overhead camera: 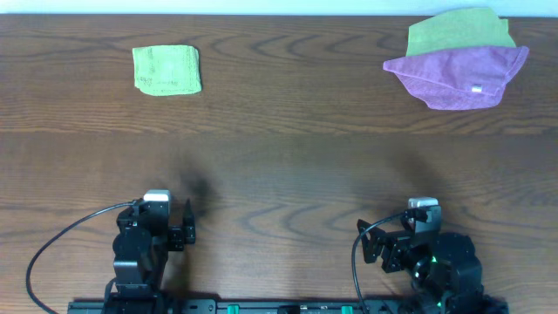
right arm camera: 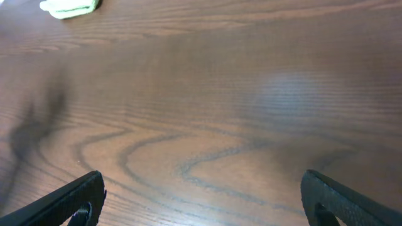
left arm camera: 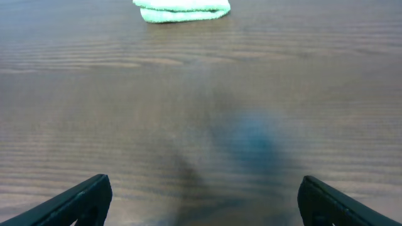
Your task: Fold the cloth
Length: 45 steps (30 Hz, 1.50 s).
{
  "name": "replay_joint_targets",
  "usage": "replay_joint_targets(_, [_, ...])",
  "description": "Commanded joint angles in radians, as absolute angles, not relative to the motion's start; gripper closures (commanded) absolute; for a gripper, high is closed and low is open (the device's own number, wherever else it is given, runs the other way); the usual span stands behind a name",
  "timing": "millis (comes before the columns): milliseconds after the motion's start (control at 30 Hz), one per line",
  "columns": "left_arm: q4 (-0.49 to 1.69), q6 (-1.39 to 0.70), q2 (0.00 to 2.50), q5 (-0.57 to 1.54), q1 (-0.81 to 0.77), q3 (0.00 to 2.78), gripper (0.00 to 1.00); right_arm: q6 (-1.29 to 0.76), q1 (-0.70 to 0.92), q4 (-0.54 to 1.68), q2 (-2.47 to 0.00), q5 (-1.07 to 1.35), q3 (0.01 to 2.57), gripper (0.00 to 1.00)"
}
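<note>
The cloth (overhead camera: 166, 70) is lime green and lies folded into a small square at the far left of the table. It shows at the top of the left wrist view (left arm camera: 182, 9) and in the top left corner of the right wrist view (right arm camera: 70, 6). No tag is visible. My left gripper (overhead camera: 155, 218) is open and empty at the near edge, far from the cloth, with only wood between its fingers (left arm camera: 204, 201). My right gripper (overhead camera: 422, 228) is open and empty at the near right (right arm camera: 201, 201).
A purple cloth with a white tag (overhead camera: 460, 75) lies at the far right, on top of a second, duller green cloth (overhead camera: 458, 30). The wooden table (overhead camera: 288, 157) runs between the arms and the cloths.
</note>
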<state>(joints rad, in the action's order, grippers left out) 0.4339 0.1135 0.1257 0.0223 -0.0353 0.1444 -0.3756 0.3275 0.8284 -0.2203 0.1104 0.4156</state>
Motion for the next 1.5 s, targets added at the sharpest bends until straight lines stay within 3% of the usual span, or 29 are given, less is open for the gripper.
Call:
replay_joint_targets(0, [0.433, 0.136, 0.091, 0.01, -0.031, 0.125, 0.05, -0.389, 0.32, 0.828, -0.216, 0.101, 0.415, 0.01])
replay_joint_targets(1467, [0.433, 0.15, 0.004, -0.01, -0.032, 0.125, 0.05, -0.387, 0.319, 0.819, -0.216, 0.099, 0.415, 0.01])
